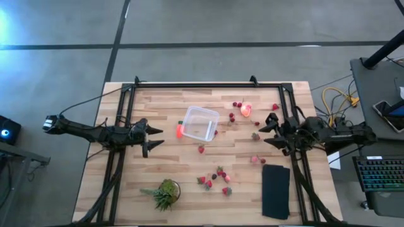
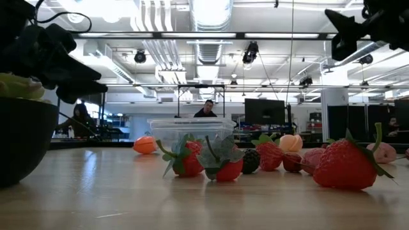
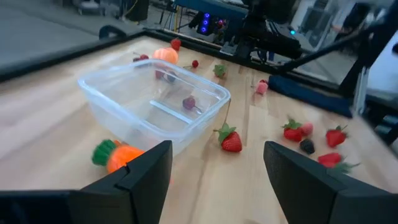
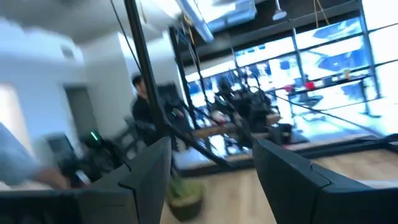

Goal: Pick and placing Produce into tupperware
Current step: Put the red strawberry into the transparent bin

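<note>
The clear tupperware point(image 1: 201, 123) point(image 3: 155, 102) rests on its base on the wooden table, between my two grippers. An orange carrot-like piece point(image 1: 180, 130) point(image 3: 121, 155) lies against its left side. The pink-orange round fruit point(image 1: 245, 110) point(image 3: 165, 55) lies toward the far right. Small red strawberries are scattered, one point(image 1: 201, 149) point(image 3: 231, 139) just near of the tub and several point(image 1: 214, 180) toward the near edge. My left gripper point(image 1: 156, 140) point(image 3: 217, 162) is open, left of the tub, touching nothing. My right gripper point(image 1: 266, 130) point(image 4: 211, 162) is open to the tub's right, tipped up toward the room.
A spiky potted plant point(image 1: 165, 192) stands near the front left edge. A flat black pad point(image 1: 276, 191) lies at the front right. A black frame point(image 1: 208, 86) runs along the table's far edge and sides. A person point(image 2: 206, 108) stands in the room beyond.
</note>
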Robot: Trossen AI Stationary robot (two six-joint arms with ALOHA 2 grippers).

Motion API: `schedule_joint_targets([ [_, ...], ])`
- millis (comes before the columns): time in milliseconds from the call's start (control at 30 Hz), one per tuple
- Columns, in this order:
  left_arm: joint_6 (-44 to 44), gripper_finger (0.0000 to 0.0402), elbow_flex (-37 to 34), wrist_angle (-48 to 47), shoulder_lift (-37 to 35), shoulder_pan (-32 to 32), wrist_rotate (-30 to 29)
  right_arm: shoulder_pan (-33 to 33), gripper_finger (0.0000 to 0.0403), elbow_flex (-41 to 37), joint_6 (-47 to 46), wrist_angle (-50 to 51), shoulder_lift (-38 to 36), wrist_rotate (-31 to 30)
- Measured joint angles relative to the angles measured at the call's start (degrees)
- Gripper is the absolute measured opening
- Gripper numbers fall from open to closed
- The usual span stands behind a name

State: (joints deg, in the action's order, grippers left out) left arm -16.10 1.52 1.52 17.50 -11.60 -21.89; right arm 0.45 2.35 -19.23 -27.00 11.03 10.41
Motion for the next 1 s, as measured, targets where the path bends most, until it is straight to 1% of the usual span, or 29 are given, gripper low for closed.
schedule_joint_targets([
  [100,6.2,0.0240,0.0,0.5,0.0,0.0,0.0,0.0,0.0219,0.0,-7.2,-2.6,-0.1,0.0],
  [133,7.6,0.0240,0.0,0.5,0.0,0.0,-0.1,0.0,0.0219,0.0,-8.0,-2.8,-0.1,-0.1],
  [200,9.4,0.0240,0.0,0.5,0.0,0.0,-0.2,0.0,0.0219,0.0,-5.7,-2.8,0.1,-2.3],
  [267,11.8,0.0240,0.0,1.7,0.0,0.0,-2.6,0.0,0.0219,0.0,-3.7,-4.1,0.4,-7.6],
  [333,12.0,0.0240,0.0,4.5,0.0,0.0,-5.8,0.0,0.0219,0.0,-3.5,-6.0,0.6,-15.2],
  [400,12.0,0.0240,0.0,8.9,0.0,0.0,-6.7,0.0,0.0219,0.0,-4.6,-6.6,0.7,-23.2],
  [467,10.7,0.0240,0.0,14.9,0.0,0.0,-6.7,0.0,0.0219,0.0,-7.5,-6.4,0.8,-29.6],
  [533,7.6,0.0240,0.0,22.2,0.1,0.0,-6.8,0.0,0.0219,0.0,-12.5,-6.5,0.7,-33.0],
  [667,8.3,0.0240,0.0,33.7,-0.1,0.0,-7.0,0.0,0.0219,0.0,-20.2,-6.5,0.7,-34.1],
  [767,9.2,0.0240,0.0,41.5,-0.1,0.0,-7.7,0.0,0.0219,0.0,-21.3,-6.4,0.7,-34.2],
  [833,7.5,0.0240,0.0,44.3,-0.1,0.0,-11.4,0.0,0.0219,0.0,-20.9,-6.4,0.7,-34.3],
  [900,1.5,0.0240,0.0,45.4,-0.1,0.0,-16.7,0.0,0.0219,0.0,-20.8,-6.6,0.7,-34.6],
  [1000,-8.9,0.0240,0.0,45.4,0.1,0.0,-26.7,0.0,0.0219,0.0,-20.8,-7.5,0.7,-35.3],
])
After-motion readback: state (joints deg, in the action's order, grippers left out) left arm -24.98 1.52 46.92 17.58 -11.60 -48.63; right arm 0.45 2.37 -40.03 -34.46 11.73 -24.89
